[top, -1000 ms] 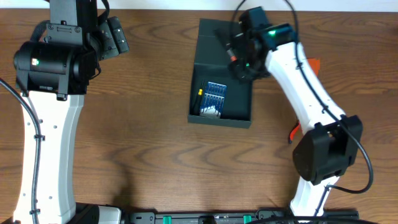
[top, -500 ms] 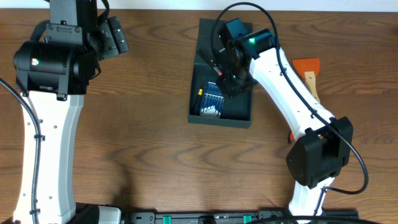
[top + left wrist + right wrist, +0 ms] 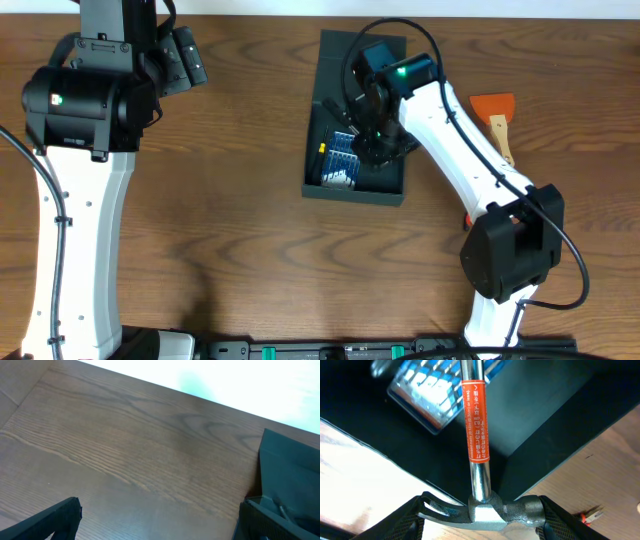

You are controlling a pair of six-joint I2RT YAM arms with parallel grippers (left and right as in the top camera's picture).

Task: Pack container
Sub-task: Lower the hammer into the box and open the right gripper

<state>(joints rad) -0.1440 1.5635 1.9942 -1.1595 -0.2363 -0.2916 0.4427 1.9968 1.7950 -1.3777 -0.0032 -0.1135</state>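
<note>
The container (image 3: 355, 192) is a dark rectangular box at the table's middle, its flap lid (image 3: 345, 55) lying open at the far side. A blue screwdriver-set case (image 3: 342, 158) lies inside at the left. My right gripper (image 3: 377, 132) hangs over the box interior, shut on the steel head of a hammer (image 3: 490, 512). The hammer's chrome shaft with an orange label (image 3: 475, 435) points away from my wrist over the container (image 3: 545, 415) and the blue case (image 3: 427, 395). My left gripper (image 3: 185, 60) stands open and empty at the far left, its fingers (image 3: 55, 520) above bare wood.
An orange scraper with a wooden handle (image 3: 495, 115) lies right of the box. A small red-orange item (image 3: 468, 215) lies on the wood beside the right arm. The container's corner (image 3: 290, 460) shows at the right of the left wrist view.
My right arm has swung left and toward the front with the hammer, now over the box interior, uncovering the orange scraper. The left arm has not moved.
</note>
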